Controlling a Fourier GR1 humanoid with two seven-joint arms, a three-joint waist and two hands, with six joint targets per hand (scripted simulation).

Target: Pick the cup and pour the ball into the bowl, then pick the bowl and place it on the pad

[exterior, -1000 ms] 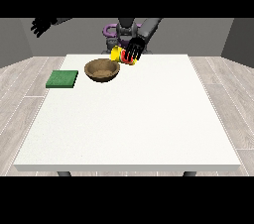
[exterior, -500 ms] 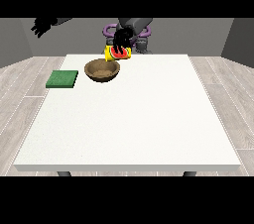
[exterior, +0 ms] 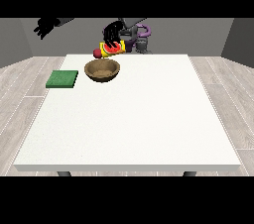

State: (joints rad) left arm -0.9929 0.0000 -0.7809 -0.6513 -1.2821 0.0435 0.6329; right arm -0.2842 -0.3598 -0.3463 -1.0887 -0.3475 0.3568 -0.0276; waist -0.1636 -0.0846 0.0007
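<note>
A yellow cup (exterior: 110, 49) with a red band lies tipped on its side, mouth toward the view's left, just above the far rim of the brown wooden bowl (exterior: 102, 76). The hand at the view's right (exterior: 113, 32) is curled over the cup from above. A dark red ball (exterior: 97, 53) shows at the cup's mouth, over the bowl's back edge. The green pad (exterior: 62, 79) lies flat on the table to the bowl's left. The hand at the view's left (exterior: 47, 26) hangs raised off the table's far left corner, fingers relaxed and holding nothing.
The large white table (exterior: 139, 114) stretches toward the camera in front of the bowl and pad. The robot's body (exterior: 140, 34) stands behind the far edge. Grey plank floor surrounds the table.
The hand with the cup has moved toward the view's left and tipped the already tilted cup a bit further over the bowl. The ball now shows at the cup's mouth.
</note>
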